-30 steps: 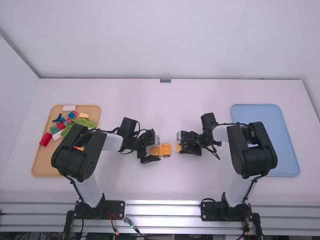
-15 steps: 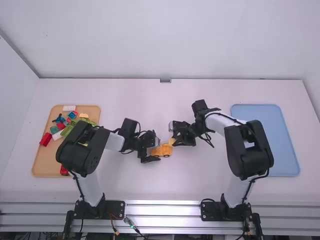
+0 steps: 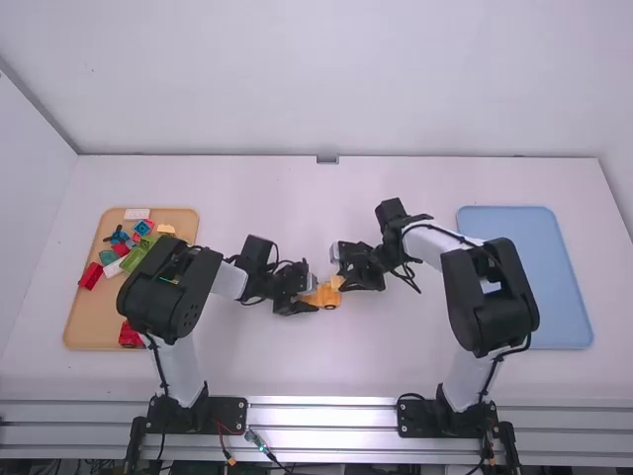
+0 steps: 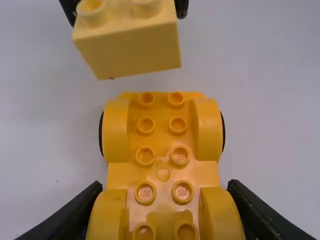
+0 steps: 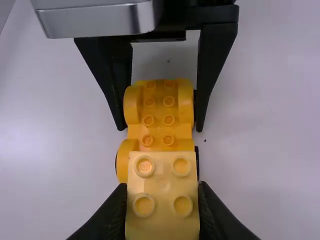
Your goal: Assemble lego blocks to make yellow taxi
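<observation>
Your left gripper (image 4: 165, 192) clamps the studded orange-yellow plastic car base (image 4: 163, 150); your right gripper (image 5: 162, 189) pinches the pale-yellow square plastic block (image 4: 131, 49), not yet joined on.

We have a white table (image 3: 297, 366) with a yellow-orange car base (image 4: 163, 167) standing on it, studs up. Well apart from the car base, to its left, we see a tan tray (image 3: 83, 322); well apart to its right lies a blue tray (image 3: 571, 317), flat. We also spot tiny dark specks on the white surface near the car base.
</observation>
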Controlling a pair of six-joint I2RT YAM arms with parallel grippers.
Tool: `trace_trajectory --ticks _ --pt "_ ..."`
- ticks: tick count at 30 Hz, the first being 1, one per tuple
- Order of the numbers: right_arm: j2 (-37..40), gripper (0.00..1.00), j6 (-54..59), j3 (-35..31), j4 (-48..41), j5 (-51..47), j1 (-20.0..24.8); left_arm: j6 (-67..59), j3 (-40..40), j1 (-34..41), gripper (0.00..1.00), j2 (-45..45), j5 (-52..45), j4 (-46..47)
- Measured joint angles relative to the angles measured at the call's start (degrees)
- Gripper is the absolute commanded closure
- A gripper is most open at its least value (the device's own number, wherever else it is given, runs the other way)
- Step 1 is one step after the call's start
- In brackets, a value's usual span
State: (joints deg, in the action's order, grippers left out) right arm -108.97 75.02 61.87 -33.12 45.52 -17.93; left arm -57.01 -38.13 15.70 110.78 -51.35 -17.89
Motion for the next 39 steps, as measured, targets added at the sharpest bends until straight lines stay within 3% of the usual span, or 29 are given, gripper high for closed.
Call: trace_trajectory --ticks 10,17,24,32,39 --pt "0.00 0.99 -0.24 -0.11 4.11 0.07 -0.72 0.04 0.00 -0.02 0.48 0.00 2.99 -3.74" --pt "0.00 1.00 -4.61 -4.66 14.25 -0.52 -3.17 0.46 0.00 -0.02 0.50 0.00 3.19 -3.61" --pt "0.02 1.00 -5.46 -7.06 15.19 -0.74 -3.54 0.70 -0.02 0.00 0.48 0.00 2.01 -1.14" --pt "0.00 1.00 -6.88 -9.90 22.97 -0.66 -3.82 0.59 -0.02 0.00 0.45 0.00 0.81 0.63" --pt "0.02 1.00 -7.56 -9.99 23.04 -0.66 -3.80 0.61 0.00 -0.02 0.45 0.00 0.83 0.28"
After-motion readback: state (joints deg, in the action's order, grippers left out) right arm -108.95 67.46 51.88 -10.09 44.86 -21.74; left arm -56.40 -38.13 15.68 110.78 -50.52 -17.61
